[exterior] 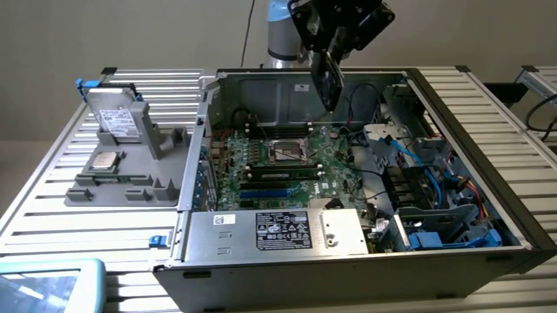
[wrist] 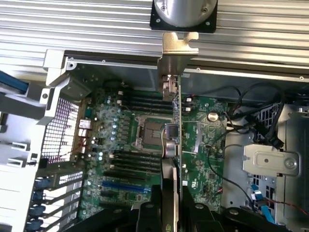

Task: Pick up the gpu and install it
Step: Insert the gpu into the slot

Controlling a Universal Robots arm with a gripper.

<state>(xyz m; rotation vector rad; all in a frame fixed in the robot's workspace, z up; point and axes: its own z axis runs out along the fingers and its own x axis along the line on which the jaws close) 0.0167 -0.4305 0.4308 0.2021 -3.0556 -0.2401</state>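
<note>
One black robot gripper (exterior: 330, 49), jaws clamped on the gpu (exterior: 328, 79): a small flat rectangular expansion card with a black face. It is held on edge in the air above the far part of the open grey metal computer case (exterior: 261, 98), apart from the green motherboard (exterior: 327, 147) below. In the wrist view the gripper (wrist: 170, 205) holds the gpu (wrist: 176, 121) edge-on, with its thin silver metal bracket (wrist: 178, 53) at the end away from the fingers (wrist: 146, 216). The motherboard (wrist: 140, 159) and its square processor socket (wrist: 147, 133) lie beneath.

One case, side open upward, mid slatted aluminium worktop (exterior: 52, 202). A silver power supply box with a black label (exterior: 278, 229) sits along the case's near wall.

One grey plastic parts holder (exterior: 130, 176), beside the case, toward the worktop's edge at the exterior view's left. It carries a grey drive with a white sticker (exterior: 116, 120), upright, and a small square silver processor chip (exterior: 104, 161), flat.

One pale blue-framed panel (exterior: 44, 283), at the worktop's near corner on the exterior view's left.
</note>
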